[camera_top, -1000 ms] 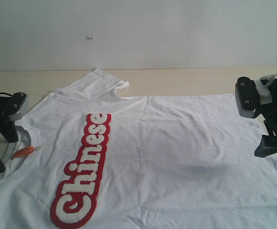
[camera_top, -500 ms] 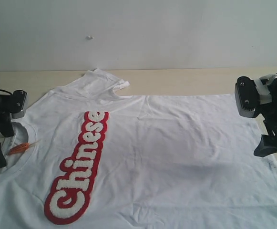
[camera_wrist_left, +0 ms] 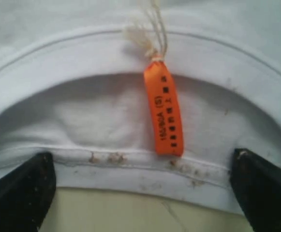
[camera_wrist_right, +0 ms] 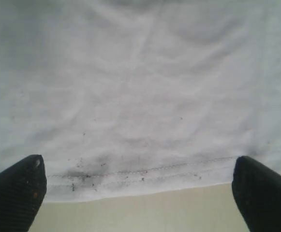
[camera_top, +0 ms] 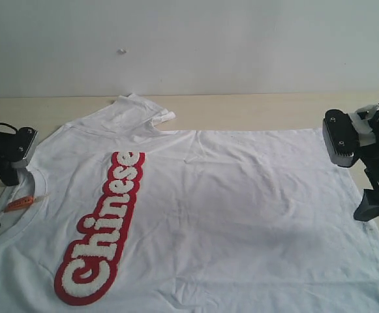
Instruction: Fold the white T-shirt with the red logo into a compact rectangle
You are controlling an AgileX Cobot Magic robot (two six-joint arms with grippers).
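The white T-shirt (camera_top: 241, 195) has slid left and lies flat, so the left hand (camera_wrist_left: 140, 193) and right hand (camera_wrist_right: 138, 191), both spread wide and empty, can begin folding.

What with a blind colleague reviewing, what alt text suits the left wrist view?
Orange tag on the collar of the white shirt, close up. Black fingertips of the open left gripper flank the collar's edge, tan table past it.

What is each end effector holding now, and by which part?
Nothing is held. The left end effector stands open over the collar of the white T-shirt, the right end effector open over its hem.
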